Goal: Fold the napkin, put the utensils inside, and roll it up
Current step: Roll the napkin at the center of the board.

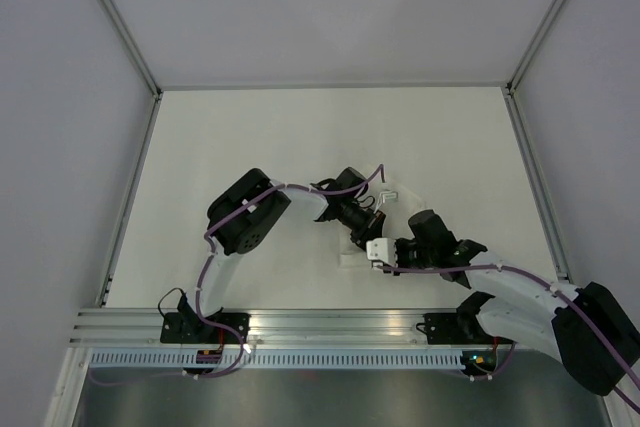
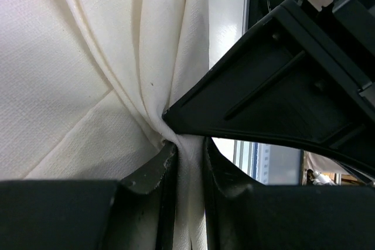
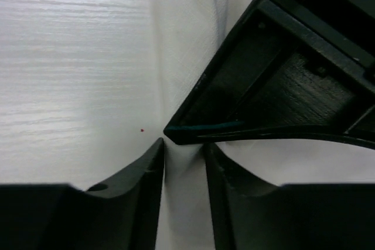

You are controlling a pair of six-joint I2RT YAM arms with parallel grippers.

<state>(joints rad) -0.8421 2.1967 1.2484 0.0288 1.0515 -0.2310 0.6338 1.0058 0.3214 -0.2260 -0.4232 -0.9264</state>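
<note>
Napkin (image 2: 88,86) gathers at lower centre of the left wrist view, pinched by the left gripper (image 2: 187,146). The right gripper (image 3: 183,144) straddles the same ridge narrowly, its grip unclear. The step is likely folding; the next move calls for a sure right-side hold.

White napkin (image 2: 70,57) — apparently plain — on white table (image 3: 58,57).

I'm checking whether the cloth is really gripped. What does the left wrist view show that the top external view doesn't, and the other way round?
Only the left wrist view: the napkin gathered into folds and pinched between the fingers of the left gripper.
Only the top external view: both arms reaching inward over the table, and where their wrists meet.
Both: the left gripper at the napkin, though from above the two grippers hide most of the cloth.
</note>
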